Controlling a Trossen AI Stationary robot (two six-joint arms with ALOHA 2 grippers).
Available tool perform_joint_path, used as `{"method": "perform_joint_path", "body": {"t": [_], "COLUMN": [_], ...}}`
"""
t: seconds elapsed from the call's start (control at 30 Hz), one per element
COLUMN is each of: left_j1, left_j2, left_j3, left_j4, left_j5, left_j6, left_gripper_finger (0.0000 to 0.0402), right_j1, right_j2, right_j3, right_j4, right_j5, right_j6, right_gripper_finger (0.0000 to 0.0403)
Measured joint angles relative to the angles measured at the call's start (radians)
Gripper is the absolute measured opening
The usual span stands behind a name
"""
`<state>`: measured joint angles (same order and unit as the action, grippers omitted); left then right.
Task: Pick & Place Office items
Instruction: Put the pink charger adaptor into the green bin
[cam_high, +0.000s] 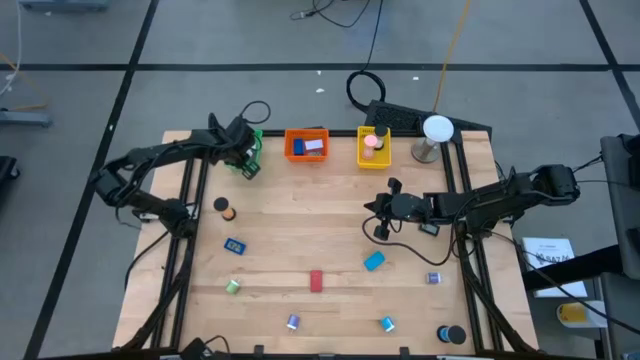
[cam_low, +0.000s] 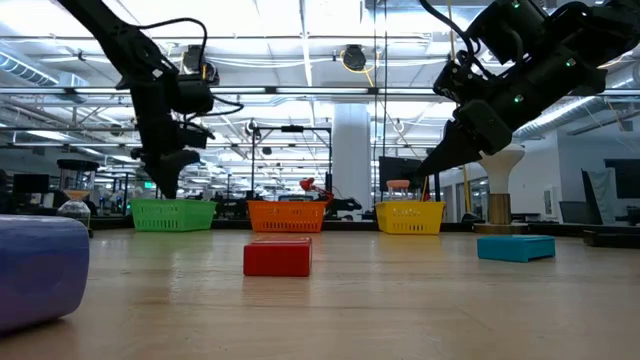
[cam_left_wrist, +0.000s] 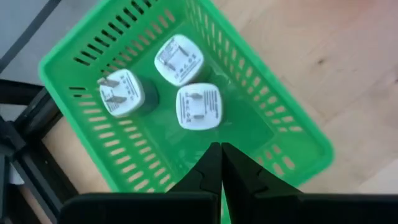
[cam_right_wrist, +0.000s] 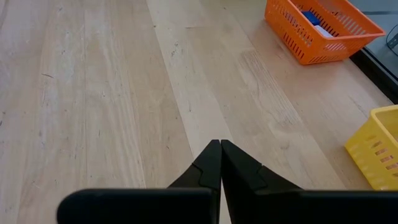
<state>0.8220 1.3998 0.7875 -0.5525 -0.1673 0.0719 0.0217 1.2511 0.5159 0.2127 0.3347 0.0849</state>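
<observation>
Over the green tray (cam_left_wrist: 186, 106) at the desk's (cam_high: 320, 240) far left: left claw (cam_left_wrist: 220, 152), fingers pressed together, nothing pinched. Seen only through the left wrist view: three white plug adapters (cam_left_wrist: 198, 106) lying inside that tray, two close together, the third just beside them with prongs up. From above, tray mostly hidden under the left claw (cam_high: 243, 152); from desk height, only its slatted front (cam_low: 172, 214), contents unseen.

Above bare wood right of centre: right claw (cam_high: 381, 215), fingers pressed together, empty, apart from every item. In the right wrist view, closed tips (cam_right_wrist: 220, 149) over plain planks, orange tray (cam_right_wrist: 320, 28) and a corner of the yellow tray (cam_right_wrist: 376, 146) beyond.

Orange tray (cam_high: 306, 145): a blue piece and a pale one inside. Yellow tray (cam_high: 373, 147): a pink-topped piece inside, poking above the rim in the low view (cam_low: 398, 186).

Scattered loose on the desk: red block (cam_high: 316, 281), blue block (cam_high: 374, 261), blue card-like piece (cam_high: 235, 245), green roll (cam_high: 232, 286), purple rolls (cam_high: 292, 321) and (cam_high: 433, 277), small blue roll (cam_high: 387, 323), black rolls (cam_high: 223, 207) and (cam_high: 452, 334). Near the lens at desk height: red block (cam_low: 277, 257), blue block (cam_low: 515, 247), a blurred purple roll (cam_low: 40, 270).

Beside the yellow tray: white ball on a stand (cam_high: 435, 133).
</observation>
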Motion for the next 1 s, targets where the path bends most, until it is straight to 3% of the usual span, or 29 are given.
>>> {"method": "perform_joint_path", "body": {"t": [1.0], "left_j1": [0.086], "left_j2": [0.033], "left_j3": [-0.001], "left_j4": [0.156], "left_j5": [0.032], "left_j6": [0.032], "left_gripper_finger": [0.0007], "right_j1": [0.0], "right_j2": [0.0], "right_j3": [0.0], "right_j4": [0.0], "right_j5": [0.0], "right_j6": [-0.003], "right_gripper_finger": [0.0]}}
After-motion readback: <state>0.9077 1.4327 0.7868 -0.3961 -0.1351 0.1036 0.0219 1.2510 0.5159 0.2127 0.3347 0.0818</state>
